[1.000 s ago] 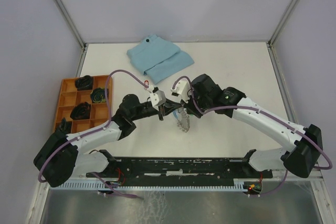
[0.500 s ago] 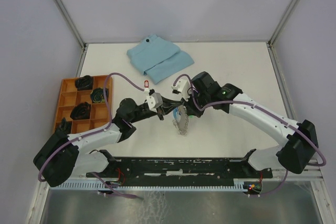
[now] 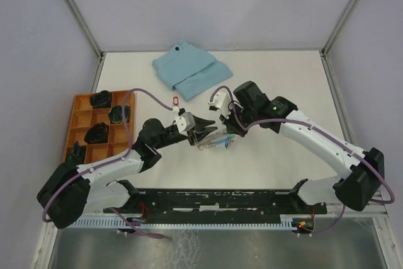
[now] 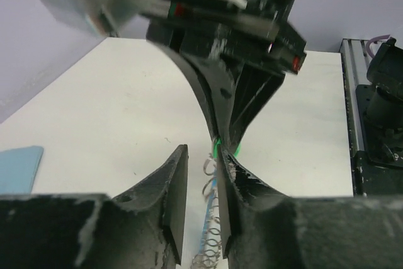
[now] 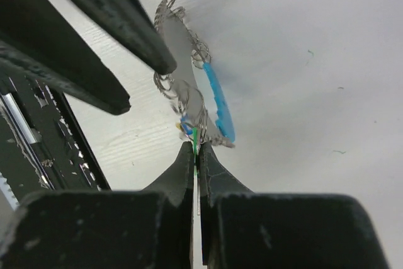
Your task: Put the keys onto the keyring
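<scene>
Keyring (image 3: 210,142) was found at mid-table (image 3: 283,74), hanging from the right gripper alone; contact with the surface could not be confirmed. One end sat at the tips of the right gripper (image 5: 196,149), whose jaws were pressed together on a green sliver, apparently the green key (image 5: 195,135). Its chain links and blue strap hung outside the gap of the left gripper (image 4: 203,155), whose jaws stood apart, the links close along one finger. Red key (image 3: 175,99) lay apart, towards the cloth (image 3: 192,70). Tray (image 3: 80,118) stood at the left.
</scene>
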